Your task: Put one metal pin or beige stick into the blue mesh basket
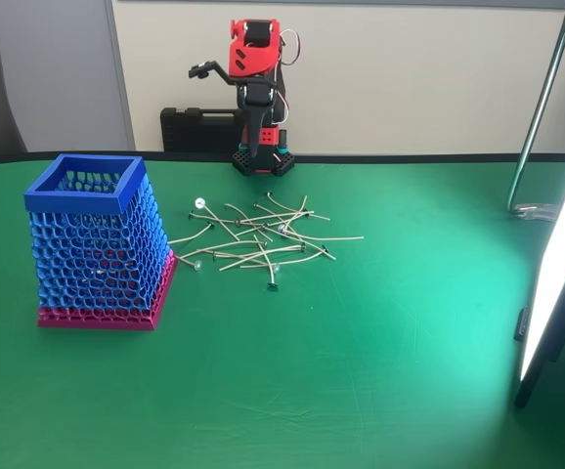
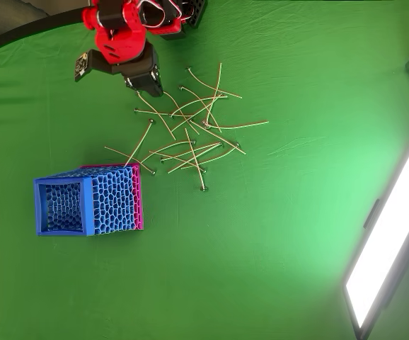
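Pins and sticks (image 1: 263, 239): scattered in a loose, crossed pile on the green table (image 1: 361, 371), near the middle of the far edge, just in front of the arm base. Long axes lie flat on the table and point in many directions; several overlap. Small round heads visible on some ends; beige stick versus metal pin not separable at this size.

Blue mesh basket (image 1: 87, 186): upright, mouth up, toward the left edge in the fixed view. Nearest pile pieces lie just beside the pink base; contact cannot be confirmed.

Tool (image 2: 148, 85): folded back at the arm base, raised above the far side of the pile in the overhead view. Carries nothing. Jaws are shut.

Step in hand: none begun; no piece selected or lifted.

Risks from here:
- Lifting several at once, caused by crossed and stacked pieces.
- Slip or roll on closing, caused by thin, flat-lying shafts.
- Missed drop, caused by release off the square rim opening.
- Basket displacement, caused by arm contact with the tall lattice wall.
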